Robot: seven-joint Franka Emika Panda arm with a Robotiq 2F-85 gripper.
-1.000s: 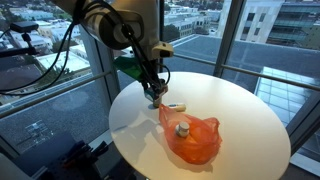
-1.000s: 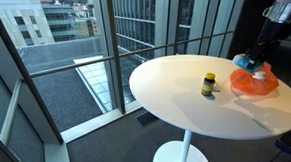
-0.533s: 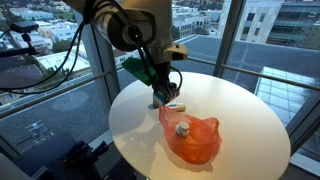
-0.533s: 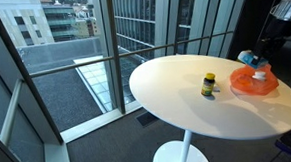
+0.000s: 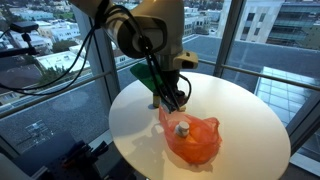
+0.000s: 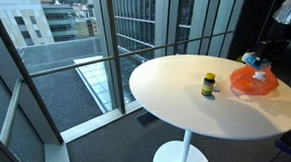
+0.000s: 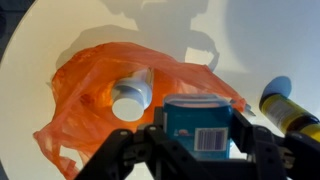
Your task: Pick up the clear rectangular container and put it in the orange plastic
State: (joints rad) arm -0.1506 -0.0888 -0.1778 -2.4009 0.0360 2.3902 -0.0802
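Observation:
My gripper (image 7: 200, 140) is shut on the clear rectangular container (image 7: 197, 118), which has teal-blue contents and a barcode label. It hangs a little above the edge of the crumpled orange plastic bag (image 7: 100, 70). A white-capped jar (image 7: 131, 95) lies inside the bag. In both exterior views the gripper (image 5: 176, 97) (image 6: 257, 61) hovers with the container just over the orange bag (image 5: 192, 140) (image 6: 254, 82) on the round white table (image 5: 240, 110).
A small dark bottle with a yellow band (image 7: 291, 112) (image 6: 209, 85) stands on the table beside the bag. The table edge (image 6: 167, 100) drops off all round. Glass window walls (image 6: 84, 54) stand close behind.
The gripper has carried the container sideways from the bare table top to over the edge of the orange bag. The bottle and the jar have not moved.

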